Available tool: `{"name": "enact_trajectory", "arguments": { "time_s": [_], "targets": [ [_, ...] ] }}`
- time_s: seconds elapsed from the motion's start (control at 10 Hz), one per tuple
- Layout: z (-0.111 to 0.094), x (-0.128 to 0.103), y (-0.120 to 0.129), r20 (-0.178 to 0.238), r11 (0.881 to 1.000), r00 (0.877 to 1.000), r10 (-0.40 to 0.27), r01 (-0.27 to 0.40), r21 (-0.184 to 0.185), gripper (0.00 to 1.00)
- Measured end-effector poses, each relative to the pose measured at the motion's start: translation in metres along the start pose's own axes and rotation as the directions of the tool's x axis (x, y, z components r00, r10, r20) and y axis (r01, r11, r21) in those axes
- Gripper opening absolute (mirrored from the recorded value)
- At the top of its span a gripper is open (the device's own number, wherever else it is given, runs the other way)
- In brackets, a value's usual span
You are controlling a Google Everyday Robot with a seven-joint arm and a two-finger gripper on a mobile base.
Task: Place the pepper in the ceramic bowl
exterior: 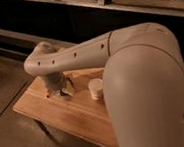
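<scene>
My gripper hangs from the wrist and is over the left part of the wooden table, well clear of its top. A small reddish-orange bit shows at the gripper's lower left and may be the pepper; the gripper hides most of it. My arm hides the red ceramic bowl on the right side of the table.
A small white paper cup stands upright in the middle of the table, right of the gripper. Dark shelving runs along the wall behind. The table's left and front edges drop to a grey floor.
</scene>
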Motion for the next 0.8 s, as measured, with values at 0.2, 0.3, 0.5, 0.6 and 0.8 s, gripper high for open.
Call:
{"name": "enact_trajectory", "arguments": {
  "time_s": [0.2,0.3,0.5,0.6,0.8],
  "targets": [
    [-0.006,-0.027,0.002,-0.026,0.998,0.999,-0.032,0.033,0.051,0.65],
    [-0.008,-0.035,0.008,-0.031,0.997,0.998,-0.045,0.047,0.056,0.65],
    [-0.006,-0.050,0.038,-0.047,0.996,0.995,-0.082,0.084,0.038,0.65],
    [-0.003,-0.053,0.059,-0.059,0.995,0.993,-0.102,0.103,0.010,0.65],
    [0.004,-0.054,0.091,-0.076,0.990,0.988,-0.137,0.135,-0.033,0.65]
  ]
}}
